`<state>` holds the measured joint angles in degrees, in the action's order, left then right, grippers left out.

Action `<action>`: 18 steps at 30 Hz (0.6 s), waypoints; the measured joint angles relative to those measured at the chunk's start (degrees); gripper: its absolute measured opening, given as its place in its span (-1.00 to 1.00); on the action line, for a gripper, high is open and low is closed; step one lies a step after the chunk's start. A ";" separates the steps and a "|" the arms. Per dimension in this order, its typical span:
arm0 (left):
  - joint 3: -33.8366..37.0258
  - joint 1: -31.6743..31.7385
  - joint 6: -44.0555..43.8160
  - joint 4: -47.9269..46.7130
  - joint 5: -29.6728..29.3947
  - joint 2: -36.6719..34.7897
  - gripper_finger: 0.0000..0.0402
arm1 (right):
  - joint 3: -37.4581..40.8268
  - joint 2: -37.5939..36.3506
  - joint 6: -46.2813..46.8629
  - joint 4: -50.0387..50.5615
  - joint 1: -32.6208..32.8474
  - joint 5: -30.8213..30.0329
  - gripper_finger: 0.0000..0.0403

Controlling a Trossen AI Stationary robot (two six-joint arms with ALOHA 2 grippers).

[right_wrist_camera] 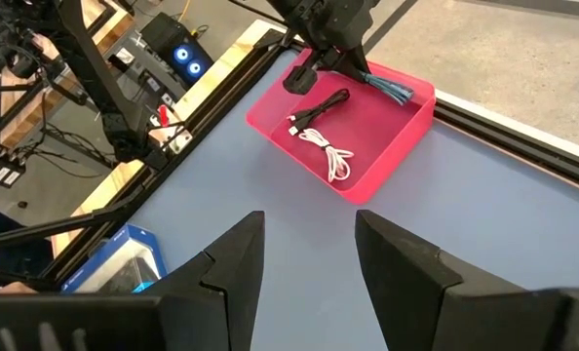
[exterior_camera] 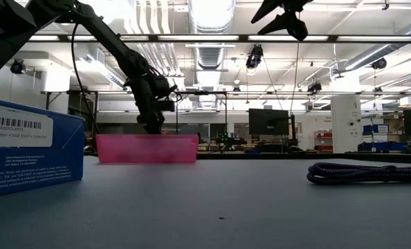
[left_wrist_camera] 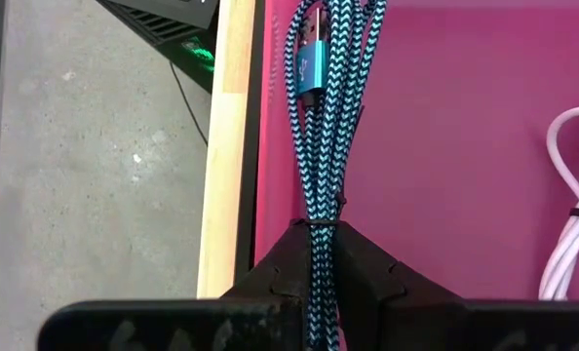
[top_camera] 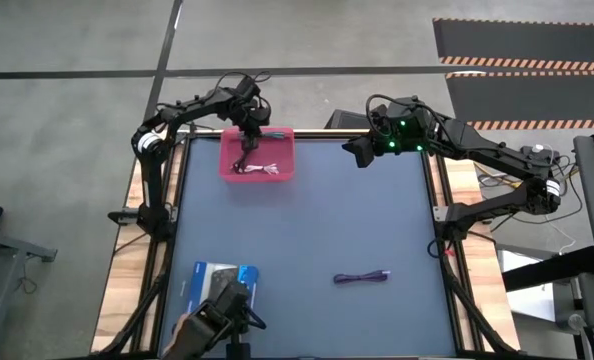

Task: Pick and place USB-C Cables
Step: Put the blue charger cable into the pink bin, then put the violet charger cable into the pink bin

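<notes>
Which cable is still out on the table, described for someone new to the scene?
Start at the pink tray at the table's far edge, then cross to the near side. Right of the blue box lies the purple cable, alone on bare table; the others are at the tray.

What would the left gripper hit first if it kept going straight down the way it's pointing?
Probably the pink tray's floor: the left gripper, jaws shut on the teal-blue cable, points down into it, the cable hanging ahead. Depth is unclear.
</notes>
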<state>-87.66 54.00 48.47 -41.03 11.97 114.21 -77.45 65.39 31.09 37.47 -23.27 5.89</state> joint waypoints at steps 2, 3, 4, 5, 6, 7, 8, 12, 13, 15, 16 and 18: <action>0.00 0.00 0.00 0.02 -0.04 0.00 -0.92 | 0.00 0.00 0.00 0.00 0.00 0.00 -0.24; 0.00 0.00 0.00 0.01 -0.08 0.00 -0.92 | 0.00 0.00 0.00 0.00 0.00 0.00 -0.24; 0.00 0.00 -0.04 0.00 -0.13 0.00 -0.91 | 0.00 0.00 0.00 0.00 0.00 0.00 -0.24; 0.00 0.00 -0.11 0.00 -0.23 0.00 -0.89 | 0.00 0.00 0.00 0.00 0.00 0.00 -0.24; 0.00 0.00 -0.14 -0.01 -0.41 0.00 -0.87 | 0.00 0.00 0.00 0.01 0.00 0.00 -0.24; 0.00 0.00 -0.23 -0.02 -0.81 0.00 -0.83 | 0.00 0.00 0.00 0.01 0.00 0.00 -0.24; 0.00 0.00 -0.46 -0.02 -1.59 0.00 -0.80 | 0.00 0.00 0.00 0.00 0.00 0.00 -0.24; 0.00 0.00 -1.30 0.04 -2.01 0.00 -0.64 | 0.00 0.00 0.00 0.00 0.00 0.00 -0.24; 0.00 0.00 -1.55 0.01 -2.01 0.00 -0.61 | 0.00 0.00 -0.02 0.01 0.00 0.01 -0.24; 0.00 0.00 -1.61 -0.05 -2.02 0.00 -0.56 | 0.00 0.00 -0.04 0.00 0.00 0.00 -0.24; 0.00 0.00 -1.62 -0.05 -2.03 0.00 -0.55 | 0.00 0.00 -0.05 0.00 0.00 0.01 -0.24; 0.00 0.00 -1.66 -0.14 -2.03 0.00 -0.54 | 0.00 0.00 -0.09 0.01 0.00 0.01 -0.24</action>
<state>-87.66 54.00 46.81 -41.17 9.93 114.21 -77.45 65.39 31.00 37.48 -23.27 5.90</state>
